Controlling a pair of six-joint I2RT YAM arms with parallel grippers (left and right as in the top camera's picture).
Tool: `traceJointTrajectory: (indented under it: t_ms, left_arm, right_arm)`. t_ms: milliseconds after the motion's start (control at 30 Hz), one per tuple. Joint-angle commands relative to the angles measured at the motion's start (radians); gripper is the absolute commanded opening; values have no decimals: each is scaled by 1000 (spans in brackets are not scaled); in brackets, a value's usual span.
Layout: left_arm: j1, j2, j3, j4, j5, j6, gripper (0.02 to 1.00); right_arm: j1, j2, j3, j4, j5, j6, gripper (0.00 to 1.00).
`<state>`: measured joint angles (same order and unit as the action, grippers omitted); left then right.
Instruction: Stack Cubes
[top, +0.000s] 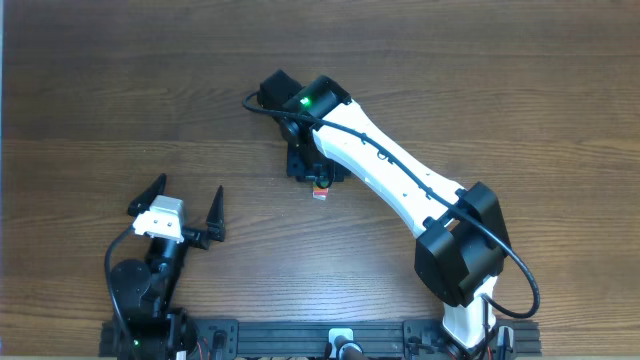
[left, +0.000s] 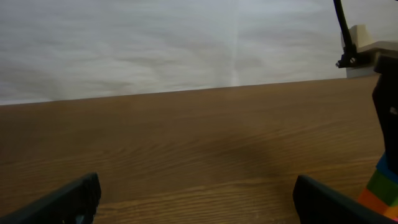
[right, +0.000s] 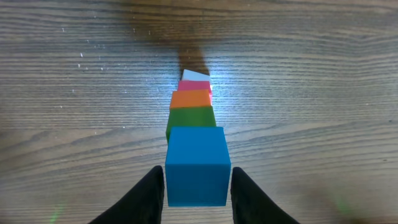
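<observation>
One vertical stack of five small plain cubes (top: 320, 193) is noted on the brown wood-grain tabletop, near its middle. From the top down are recorded: a matte blue cube (right: 197, 165), a green cube (right: 191, 117), an orange cube (right: 190, 98), a pink cube (right: 195, 85) and a white cube (right: 195, 75) at the base. Edges are roughly aligned. The blue cube is flanked by the right gripper (right: 198, 186), whose fingers are opening beside two opposite faces.
</observation>
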<state>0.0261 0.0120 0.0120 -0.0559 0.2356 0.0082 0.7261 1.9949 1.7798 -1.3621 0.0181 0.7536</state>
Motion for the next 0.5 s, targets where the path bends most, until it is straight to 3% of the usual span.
traceJointTrajectory:
  t_ms: [33,167,200,267,400,500]
  left_arm:
    - [-5,-5,-6,1,-1,14,1000]
    - [-5,-5,-6,1,-1,14,996]
    - [-5,-5,-6,1,-1,14,998]
    - [-5,-5,-6,1,-1,14,998]
    - [-5,-5,-6,1,-1,14,998]
    - [-5,-5,-6,1,-1,14,998]
  right_arm:
    - [-11,-26,-10,6,2,1,485]
    - [-34,-26,-10,40,5,-41,667]
    - [-43,-26,-10,63,3,-68,818]
    - [-58,-26,-7,93,7,-97,989]
    - [-130,-26,5,159,10,-177,991]
    - [-268,-27,20,196,9,-278,991]
